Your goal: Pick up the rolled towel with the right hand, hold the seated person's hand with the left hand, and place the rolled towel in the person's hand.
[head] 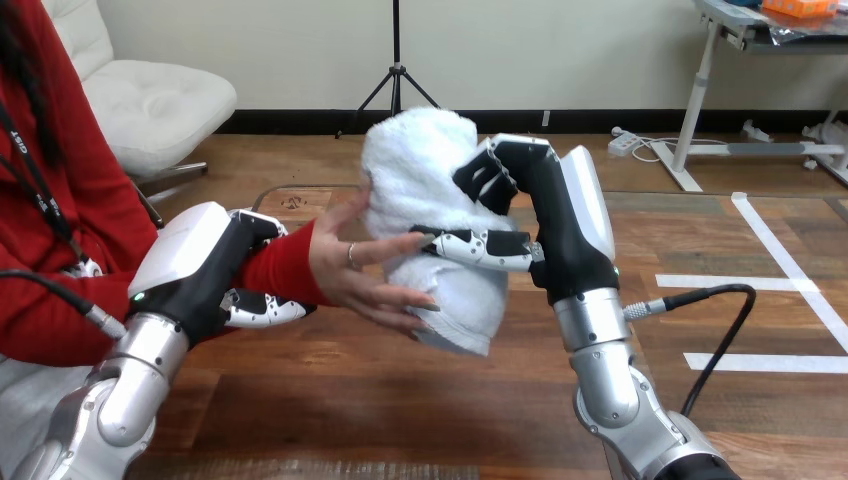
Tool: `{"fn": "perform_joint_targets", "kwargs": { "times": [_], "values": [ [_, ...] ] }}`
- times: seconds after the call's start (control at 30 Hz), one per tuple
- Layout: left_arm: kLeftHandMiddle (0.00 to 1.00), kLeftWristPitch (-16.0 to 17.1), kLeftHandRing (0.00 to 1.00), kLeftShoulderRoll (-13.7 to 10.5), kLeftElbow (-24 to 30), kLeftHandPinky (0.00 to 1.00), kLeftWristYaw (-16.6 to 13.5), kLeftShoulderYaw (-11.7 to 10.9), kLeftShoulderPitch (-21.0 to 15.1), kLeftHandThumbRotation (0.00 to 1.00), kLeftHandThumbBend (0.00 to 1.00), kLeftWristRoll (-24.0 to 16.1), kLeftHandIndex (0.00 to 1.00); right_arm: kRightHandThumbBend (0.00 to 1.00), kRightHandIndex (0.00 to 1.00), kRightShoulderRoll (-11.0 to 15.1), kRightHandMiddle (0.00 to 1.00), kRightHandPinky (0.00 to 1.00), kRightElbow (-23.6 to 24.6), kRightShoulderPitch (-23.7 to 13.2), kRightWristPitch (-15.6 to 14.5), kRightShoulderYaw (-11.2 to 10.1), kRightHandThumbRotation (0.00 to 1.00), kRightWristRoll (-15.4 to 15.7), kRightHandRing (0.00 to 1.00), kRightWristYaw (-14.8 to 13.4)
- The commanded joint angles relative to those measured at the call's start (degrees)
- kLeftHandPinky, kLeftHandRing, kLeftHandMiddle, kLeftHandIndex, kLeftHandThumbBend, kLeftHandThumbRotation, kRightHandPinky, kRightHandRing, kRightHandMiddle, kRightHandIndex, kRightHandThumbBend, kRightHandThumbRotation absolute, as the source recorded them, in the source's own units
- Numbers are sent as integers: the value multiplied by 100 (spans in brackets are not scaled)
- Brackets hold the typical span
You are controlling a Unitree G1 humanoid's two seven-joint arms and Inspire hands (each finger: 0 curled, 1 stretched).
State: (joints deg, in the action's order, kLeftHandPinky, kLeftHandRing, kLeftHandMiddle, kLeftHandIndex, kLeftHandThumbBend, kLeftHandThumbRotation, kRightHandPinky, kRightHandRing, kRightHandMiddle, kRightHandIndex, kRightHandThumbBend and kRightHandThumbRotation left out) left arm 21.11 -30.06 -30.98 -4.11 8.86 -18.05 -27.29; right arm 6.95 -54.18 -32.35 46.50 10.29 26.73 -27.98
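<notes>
A white rolled towel (425, 190) stands upright above the table's middle, held off the surface. My right hand (545, 215) is shut on it from the right, thumb across its front and fingers curled over its upper right side. The person's hand (365, 265) reaches in from the left, palm against the towel's left side, fingers spread over its lower front. My left hand (215, 270) is shut on the person's wrist in the red sleeve, fingers curled over it.
The wooden table (400, 400) spreads below both arms. A black cable (720, 330) loops beside my right forearm. The person's torso sits at the far left.
</notes>
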Motion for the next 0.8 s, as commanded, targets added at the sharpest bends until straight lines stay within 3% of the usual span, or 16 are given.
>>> {"fn": "perform_joint_targets", "kwargs": {
  "times": [0.0,0.77],
  "values": [
    [36,22,28,243,368,23,-80,-262,-825,0,45,345,39,77,36,-43,32,21,521,-525,309,-13,0,-66,25,22],
    [35,56,28,407,120,22,-139,-275,-1123,0,45,382,40,76,36,-173,32,20,902,-393,405,19,0,-265,25,416]
  ]
}}
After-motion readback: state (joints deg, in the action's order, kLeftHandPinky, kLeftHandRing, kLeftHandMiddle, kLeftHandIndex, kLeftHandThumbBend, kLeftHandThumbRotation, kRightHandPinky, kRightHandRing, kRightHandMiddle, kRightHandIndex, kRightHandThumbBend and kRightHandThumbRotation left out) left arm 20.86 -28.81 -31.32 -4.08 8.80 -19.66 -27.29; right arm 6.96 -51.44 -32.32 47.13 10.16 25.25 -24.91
